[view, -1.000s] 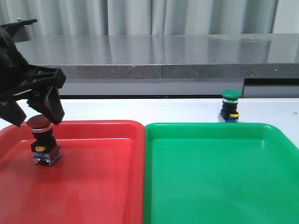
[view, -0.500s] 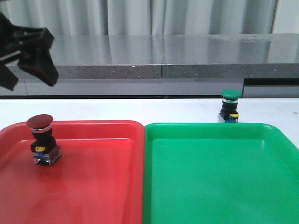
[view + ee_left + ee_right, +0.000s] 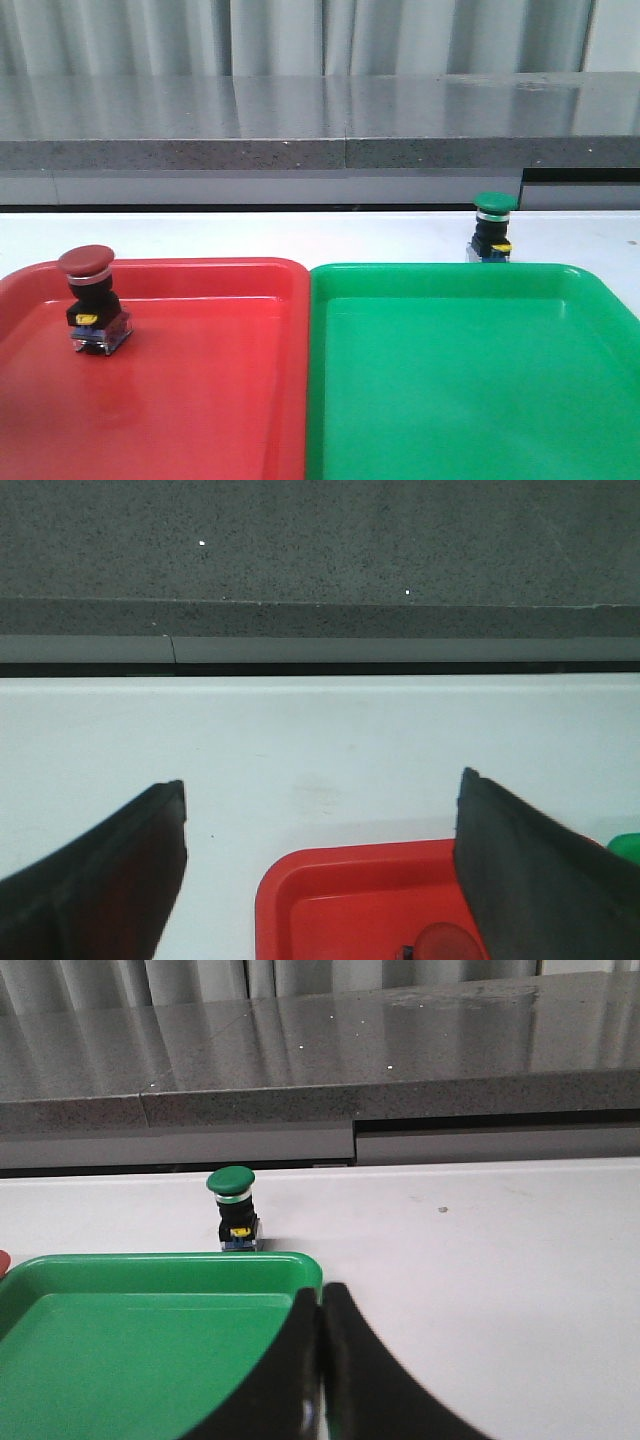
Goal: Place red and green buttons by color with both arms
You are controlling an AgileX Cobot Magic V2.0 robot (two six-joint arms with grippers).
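Red button (image 3: 88, 300): dark red mushroom cap, black body, yellow tab, clear-blue base. Stands upright inside the red tray (image 3: 200, 400), in its far left part, near the far rim. Nothing touches it. In the left wrist view only its cap shows at the frame edge, inside the tray's corner.

Green button (image 3: 493, 228): green mushroom cap, black body, yellow tab, clear-blue base. Stands upright on the white table (image 3: 300, 235), just beyond the far rim of the green tray (image 3: 470, 400), toward its right half; outside the tray. Whether it touches the rim cannot be told. The right wrist view shows it likewise on the table behind the tray's far edge.

Red tray: on the left, bearing the red button only.

Green tray: on the right, its left rim running just beside the red tray's right rim.

Left claw (image 3: 320, 870): seen only from its wrist camera. Two black fingers (image 3: 110, 870) spread wide apart, nothing between them. It is above the table and the corner of the red tray, apart from the red button.

Right claw (image 3: 320, 1360): seen only from its wrist camera. Black fingers pressed together, gripping nothing. It is over the near corner of the green tray, well apart from the green button.

Backdrop: grey speckled counter (image 3: 320, 120) behind the table.
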